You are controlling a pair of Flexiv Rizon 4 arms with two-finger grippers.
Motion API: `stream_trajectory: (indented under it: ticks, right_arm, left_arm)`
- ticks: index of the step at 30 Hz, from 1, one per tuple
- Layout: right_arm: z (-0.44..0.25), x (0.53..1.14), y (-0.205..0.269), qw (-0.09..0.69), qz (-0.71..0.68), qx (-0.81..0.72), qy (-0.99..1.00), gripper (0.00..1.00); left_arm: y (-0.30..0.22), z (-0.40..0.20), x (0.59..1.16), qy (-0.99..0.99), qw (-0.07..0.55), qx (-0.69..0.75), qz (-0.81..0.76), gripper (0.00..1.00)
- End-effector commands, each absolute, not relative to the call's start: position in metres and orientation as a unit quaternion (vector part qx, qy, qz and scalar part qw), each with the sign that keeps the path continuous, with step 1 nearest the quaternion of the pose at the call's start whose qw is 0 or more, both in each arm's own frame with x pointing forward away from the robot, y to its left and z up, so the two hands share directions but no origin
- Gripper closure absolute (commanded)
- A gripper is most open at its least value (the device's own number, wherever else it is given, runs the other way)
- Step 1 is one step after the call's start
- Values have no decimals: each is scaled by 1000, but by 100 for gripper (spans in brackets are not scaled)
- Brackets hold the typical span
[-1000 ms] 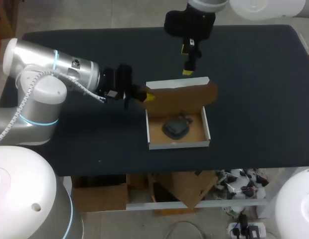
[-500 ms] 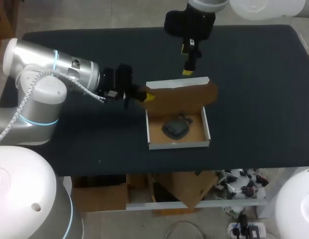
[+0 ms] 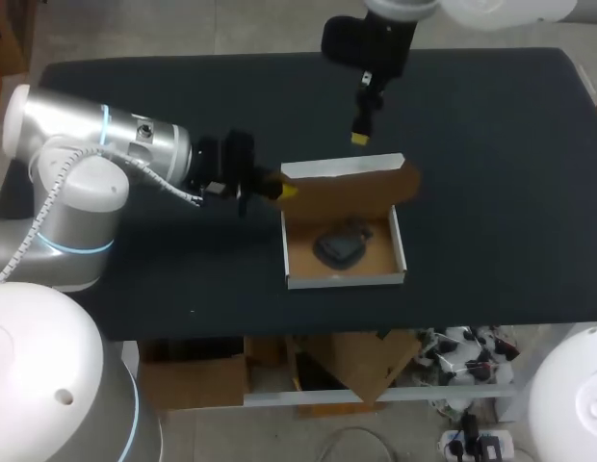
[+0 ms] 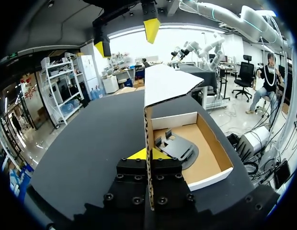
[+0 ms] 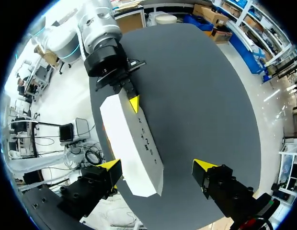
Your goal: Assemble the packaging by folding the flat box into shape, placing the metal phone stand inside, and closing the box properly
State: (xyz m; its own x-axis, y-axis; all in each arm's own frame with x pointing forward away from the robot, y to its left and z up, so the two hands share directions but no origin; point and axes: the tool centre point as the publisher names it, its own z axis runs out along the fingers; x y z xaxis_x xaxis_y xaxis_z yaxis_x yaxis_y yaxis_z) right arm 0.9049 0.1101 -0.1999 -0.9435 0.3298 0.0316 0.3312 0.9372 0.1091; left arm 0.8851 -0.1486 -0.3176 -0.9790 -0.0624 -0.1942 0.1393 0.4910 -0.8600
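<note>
The cardboard box (image 3: 395,252) lies in the middle of the table with a dark metal phone stand (image 3: 339,245) inside it. Its lid (image 3: 343,167), white outside and brown inside, stands raised along the far side. My left gripper (image 3: 283,189) is shut on the lid's left edge; in the left wrist view the cardboard edge runs up between its yellow tips (image 4: 148,154), with the stand (image 4: 178,146) just ahead. My right gripper (image 3: 361,135) hangs open above and behind the lid. In the right wrist view its fingers (image 5: 157,166) straddle the lid's white face (image 5: 131,136) without touching it.
The black table (image 3: 491,173) spreads wide to the left, right and back of the box. My left arm (image 3: 106,159) lies low over the table's left part. Cardboard boxes sit under the front edge.
The lid has tipped a little, showing slightly more white face. My left arm has shifted slightly while keeping its grip. The right gripper has drawn back a touch.
</note>
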Motion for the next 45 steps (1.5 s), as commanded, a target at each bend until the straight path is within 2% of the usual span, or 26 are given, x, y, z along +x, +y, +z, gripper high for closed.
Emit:
stream_trajectory:
  ticks: [1,11,27,38,45]
  right_arm:
    - [-198,902,106,18,-57,-210,-976,0]
    - [-215,897,97,70,-56,-322,-943,0]
    - [-219,884,88,114,-55,-395,-910,0]
    - [-219,885,84,113,-55,-404,-906,0]
    - [-219,885,84,113,-55,-404,-906,0]
  left_arm:
    - [-147,-323,878,858,121,24,-499,100]
    - [-147,-329,875,859,168,43,-482,100]
    - [-147,-334,865,855,219,65,-465,100]
    - [-150,-331,857,854,265,85,-440,100]
    - [-150,-331,857,854,265,85,-440,100]
